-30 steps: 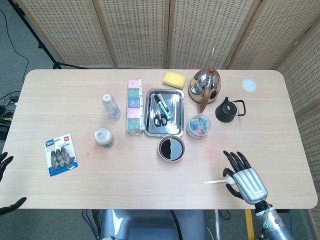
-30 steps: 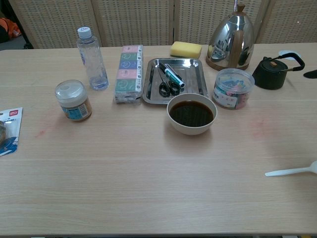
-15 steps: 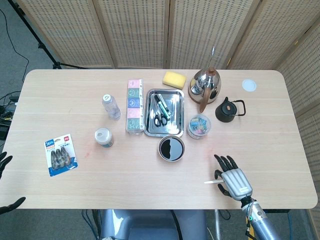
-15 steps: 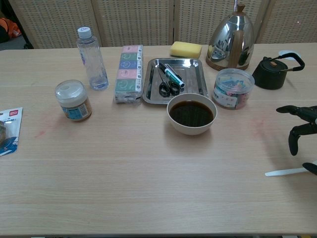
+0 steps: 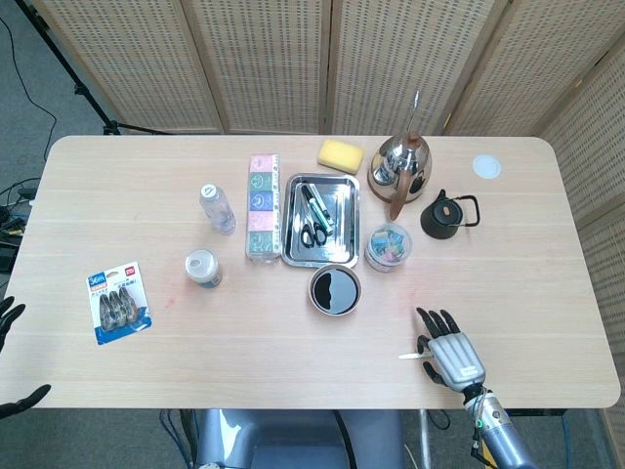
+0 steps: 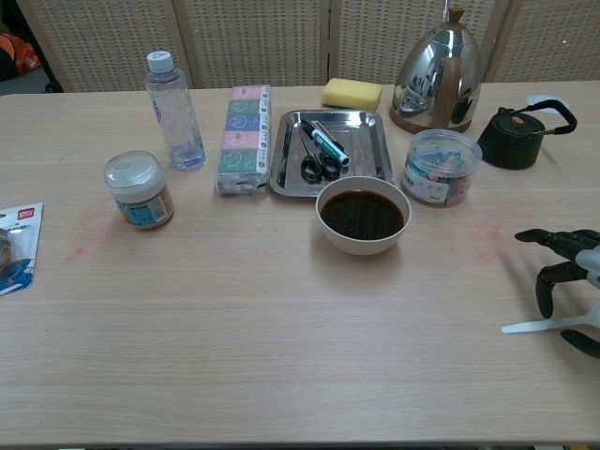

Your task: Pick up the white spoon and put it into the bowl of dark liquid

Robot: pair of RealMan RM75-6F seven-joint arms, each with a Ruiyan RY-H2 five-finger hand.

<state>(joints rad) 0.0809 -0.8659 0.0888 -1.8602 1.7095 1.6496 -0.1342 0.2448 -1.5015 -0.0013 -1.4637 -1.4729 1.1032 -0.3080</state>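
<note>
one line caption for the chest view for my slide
Right hand poised over the white plastic spoon on the wooden table, near the white bowl of dark liquid.

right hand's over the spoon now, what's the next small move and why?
Probably close the right hand's fingers on the white spoon. The spoon lies flat on the table, handle pointing toward the bowl of dark liquid, and the fingers are down on either side of it, seemingly holding nothing. A grip has to come before any carry to the bowl.

right hand: silver ribbed back | black fingers | grey wrist
</note>
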